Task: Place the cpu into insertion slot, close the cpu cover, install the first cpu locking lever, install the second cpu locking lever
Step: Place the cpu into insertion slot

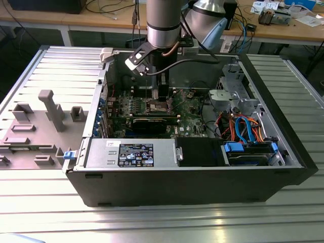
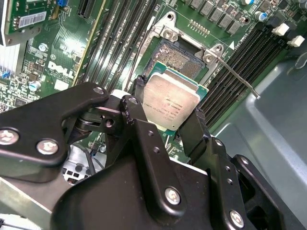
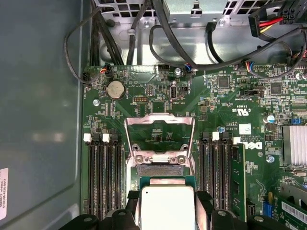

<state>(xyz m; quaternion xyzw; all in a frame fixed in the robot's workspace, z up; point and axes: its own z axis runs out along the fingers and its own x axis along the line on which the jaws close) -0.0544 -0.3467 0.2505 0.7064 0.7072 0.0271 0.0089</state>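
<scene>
Second wrist view gives you the clearest look. The gripper (image 2: 169, 106) pinches the cpu (image 2: 173, 96) by two opposite edges between its matte black fingers (image 2: 196, 129). The chip is flat and square, with a brushed silvery top and a thin green rim. It sits close over one edge of the insertion slot (image 2: 178, 58), whose grainy golden-brown contact field lies inside a metal rim. You cannot tell whether chip and slot touch.

In the first wrist view the cpu cover (image 3: 160, 117), a thin silvery frame with a square cut-out, stands swung open beyond the slot, leaving the socket bare. Long black memory slots (image 3: 103, 177) flank it on both sides, near the fingers' outer faces. A thin wire lever (image 2: 237, 76) juts out from one socket corner.

In the exterior view the arm reaches down into the open computer case (image 1: 202, 187). The grey power supply box (image 1: 129, 152) lies at seven o'clock from the gripper, and the blue and orange cables (image 1: 243, 126) at four o'clock.
</scene>
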